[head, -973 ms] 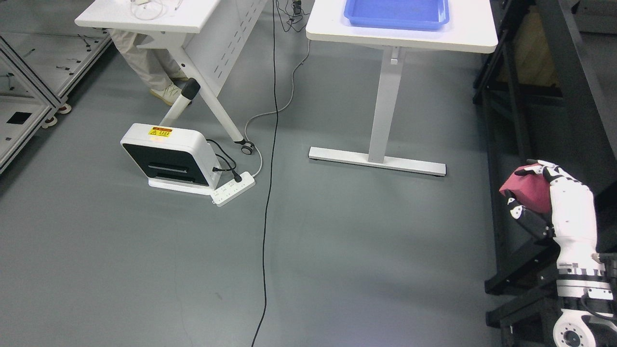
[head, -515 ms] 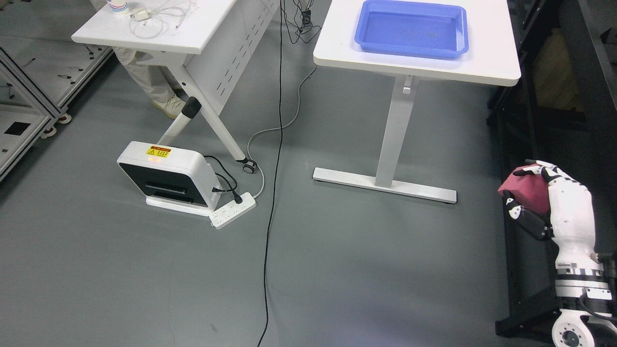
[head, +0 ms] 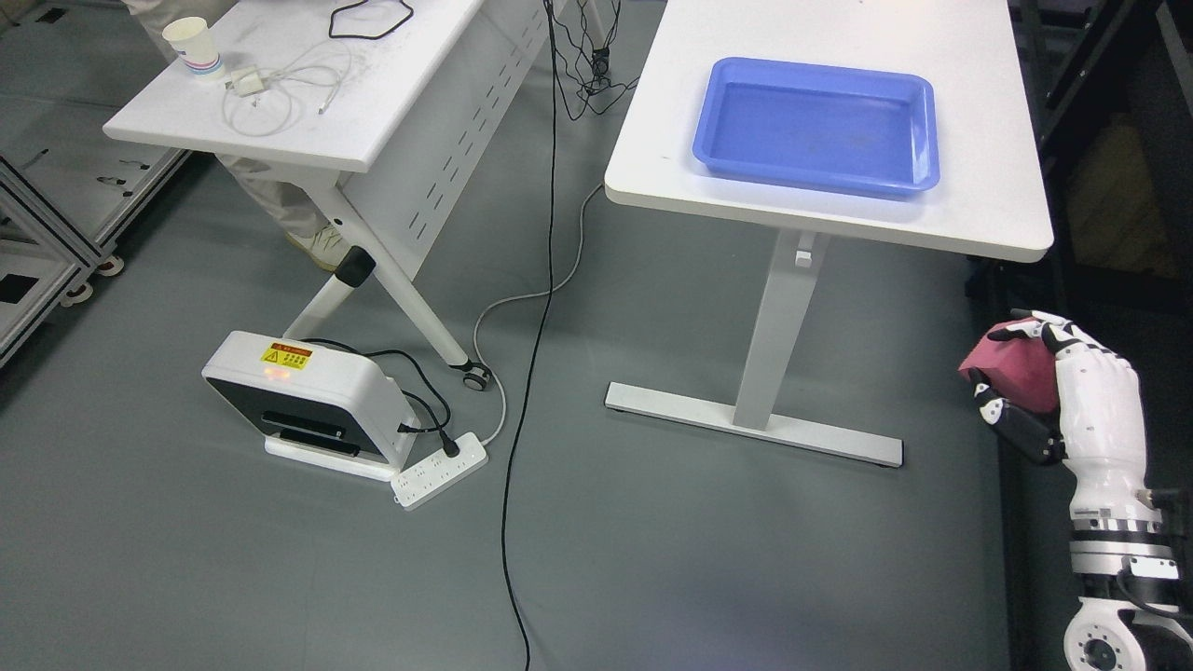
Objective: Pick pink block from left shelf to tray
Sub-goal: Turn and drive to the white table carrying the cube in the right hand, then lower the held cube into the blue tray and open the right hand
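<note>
Grey floor [head: 652, 559] lying beneath white tabletop [head: 979, 140] carrying blue tray [head: 918, 126]; right hand [head: 1053, 391], low and right of tray, fingers clamping pink block [head: 1011, 368], well apart from tray.

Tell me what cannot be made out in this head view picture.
- Pink block: largely wrapped by the white right hand; full shape hidden.
- Left arm: outside the frame.
- Person beside the white left table: only a trouser leg and shoe show beneath it.
- Yellow warning label on the white floor device: print too small.
</note>
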Tool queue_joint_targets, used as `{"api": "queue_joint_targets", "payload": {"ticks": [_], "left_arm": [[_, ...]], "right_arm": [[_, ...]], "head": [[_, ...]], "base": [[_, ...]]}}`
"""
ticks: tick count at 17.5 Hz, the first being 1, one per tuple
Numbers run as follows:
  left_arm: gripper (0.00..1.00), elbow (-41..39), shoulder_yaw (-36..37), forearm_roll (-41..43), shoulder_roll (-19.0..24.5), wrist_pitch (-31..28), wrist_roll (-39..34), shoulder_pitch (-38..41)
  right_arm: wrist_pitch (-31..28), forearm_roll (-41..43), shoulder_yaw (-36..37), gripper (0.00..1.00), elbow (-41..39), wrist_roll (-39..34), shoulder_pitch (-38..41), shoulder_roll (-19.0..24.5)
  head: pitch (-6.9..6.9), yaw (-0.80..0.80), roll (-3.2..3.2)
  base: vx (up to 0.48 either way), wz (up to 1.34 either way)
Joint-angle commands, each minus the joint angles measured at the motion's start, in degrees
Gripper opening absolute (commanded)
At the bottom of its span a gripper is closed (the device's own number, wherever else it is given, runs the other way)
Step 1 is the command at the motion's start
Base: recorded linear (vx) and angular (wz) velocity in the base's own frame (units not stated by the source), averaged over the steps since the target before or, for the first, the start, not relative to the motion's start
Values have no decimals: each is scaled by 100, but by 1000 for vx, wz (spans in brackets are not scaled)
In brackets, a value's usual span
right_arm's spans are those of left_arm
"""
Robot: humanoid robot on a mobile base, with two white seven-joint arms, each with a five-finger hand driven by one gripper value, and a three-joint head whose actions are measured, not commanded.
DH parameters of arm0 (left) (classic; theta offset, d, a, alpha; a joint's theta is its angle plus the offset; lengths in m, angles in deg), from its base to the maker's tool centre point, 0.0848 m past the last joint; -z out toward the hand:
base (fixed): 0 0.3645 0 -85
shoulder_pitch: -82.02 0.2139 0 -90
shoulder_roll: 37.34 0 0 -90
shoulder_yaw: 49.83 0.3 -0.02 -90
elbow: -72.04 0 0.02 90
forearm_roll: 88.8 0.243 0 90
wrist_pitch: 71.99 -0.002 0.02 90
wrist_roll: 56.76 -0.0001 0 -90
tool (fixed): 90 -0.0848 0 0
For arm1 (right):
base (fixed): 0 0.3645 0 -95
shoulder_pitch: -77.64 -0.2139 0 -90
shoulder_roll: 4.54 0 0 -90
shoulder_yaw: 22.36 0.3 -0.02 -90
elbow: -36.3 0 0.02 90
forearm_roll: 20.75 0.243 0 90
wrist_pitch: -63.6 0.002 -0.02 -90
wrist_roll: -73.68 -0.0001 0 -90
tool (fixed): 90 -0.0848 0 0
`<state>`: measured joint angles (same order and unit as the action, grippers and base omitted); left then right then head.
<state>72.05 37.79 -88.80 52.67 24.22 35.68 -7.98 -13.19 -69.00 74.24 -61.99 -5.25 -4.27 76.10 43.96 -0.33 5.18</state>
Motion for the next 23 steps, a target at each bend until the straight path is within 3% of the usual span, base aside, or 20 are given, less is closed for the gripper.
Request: {"api": "queue_joint_targets", "payload": {"ticks": [1, 20, 23], "left_arm": [[100, -100, 0, 9, 100, 3, 2, -123], [100, -100, 0, 9, 100, 3, 2, -123], [100, -100, 0, 9, 100, 3, 2, -123]], "right_arm": [[-3, 0, -27, 5, 11, 0, -9, -4], [-3, 0, -71, 6, 11, -44, 8, 57], [-29, -9, -185, 9, 11, -315, 8, 93]], "head": [[0, 0, 0], [0, 0, 0], [0, 0, 0]], "base": [[327, 63], [269, 77], [225, 45]]}}
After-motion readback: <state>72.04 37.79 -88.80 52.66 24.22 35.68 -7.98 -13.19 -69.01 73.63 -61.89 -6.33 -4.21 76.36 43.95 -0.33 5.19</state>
